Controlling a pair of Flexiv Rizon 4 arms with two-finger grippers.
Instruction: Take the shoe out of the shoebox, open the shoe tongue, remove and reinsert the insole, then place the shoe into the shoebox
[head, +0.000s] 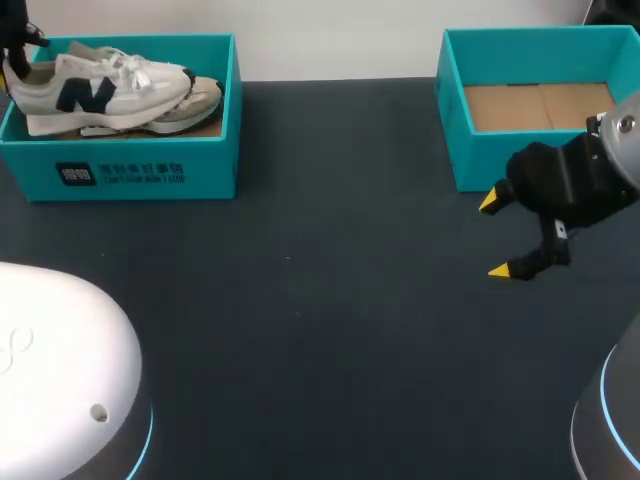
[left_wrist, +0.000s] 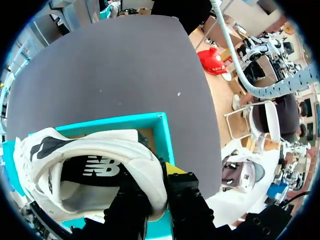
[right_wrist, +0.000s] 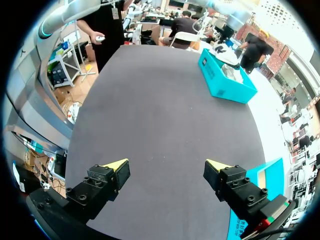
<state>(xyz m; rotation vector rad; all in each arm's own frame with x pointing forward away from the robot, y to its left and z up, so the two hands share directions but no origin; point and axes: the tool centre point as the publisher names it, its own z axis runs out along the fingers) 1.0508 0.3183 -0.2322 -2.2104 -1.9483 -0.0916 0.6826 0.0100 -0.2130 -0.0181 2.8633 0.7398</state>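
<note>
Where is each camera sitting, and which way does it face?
Head: above and behind, looking down on the table; right arm shows, jaws open.
Left wrist: rides that wrist, looking into the shoebox; jaws clamp the shoe at its heel.
Right wrist: rides that wrist, looking across the table; jaws open.
Shared: all three show the shoebox.

Dark table (head: 330, 300) carries a teal box (head: 472, 160), perhaps a lid, brown-floored, at its far right.

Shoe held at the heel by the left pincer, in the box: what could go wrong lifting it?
Left pincer pinches only the heel rim of the shoe, so the toe may sag and the shoe slip free. A second shoe lies partly under it and could be dragged along. The toe may catch the box wall.
</note>
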